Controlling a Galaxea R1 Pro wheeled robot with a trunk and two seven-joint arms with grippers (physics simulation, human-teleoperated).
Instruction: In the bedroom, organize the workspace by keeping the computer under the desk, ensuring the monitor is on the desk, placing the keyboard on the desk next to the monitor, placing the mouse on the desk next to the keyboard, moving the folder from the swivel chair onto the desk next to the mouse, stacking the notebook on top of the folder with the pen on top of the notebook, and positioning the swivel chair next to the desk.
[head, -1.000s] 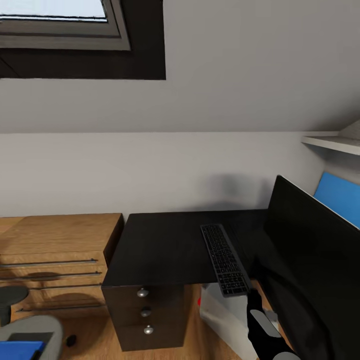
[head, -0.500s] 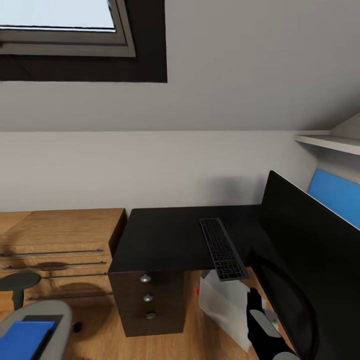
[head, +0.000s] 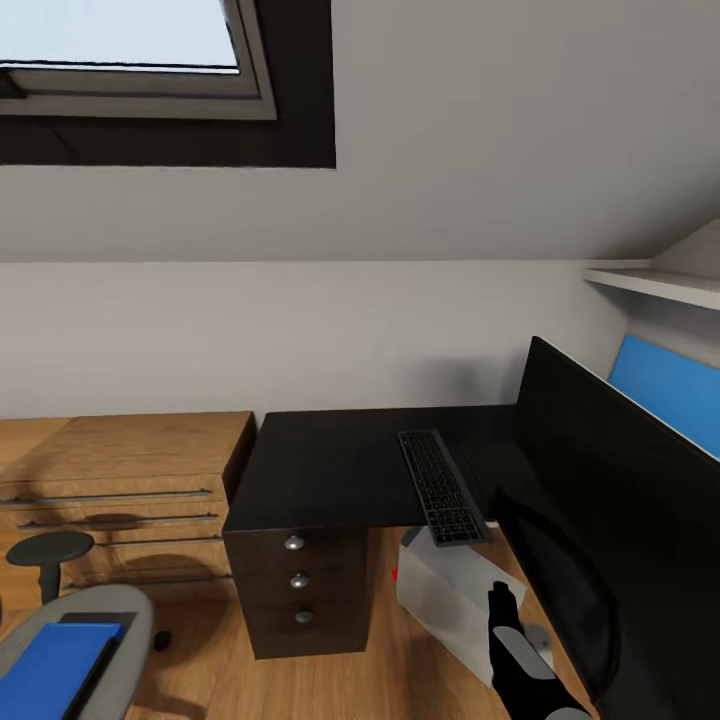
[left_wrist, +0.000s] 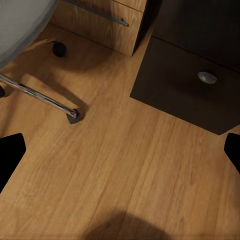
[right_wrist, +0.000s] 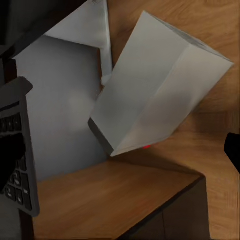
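Keyboard, slim with black keys in a grey frame (head: 440, 487), lies on my black worktop (head: 335, 465), its near end overhanging the edge, just left of the large black monitor (head: 620, 520). Below it the light grey computer tower (right_wrist: 160, 95) sits on the wood floor. Far left, the bright blue folder (head: 55, 665) rests on the grey swivel chair (head: 125, 640). My left pincer (left_wrist: 120, 150) and right pincer (right_wrist: 122, 150) both stand spread, holding nothing.

Pale grey sloped wall (head: 450, 150) overhead, with a dark-framed skylight window (head: 120, 50) letting in bright daylight. Warm wood-plank floor (left_wrist: 125, 165) below. A light-wood dresser with long metal handles (head: 120, 480) sits against the wall; a white wall shelf (head: 650, 282) hangs above a bright blue wall panel (head: 665, 390).
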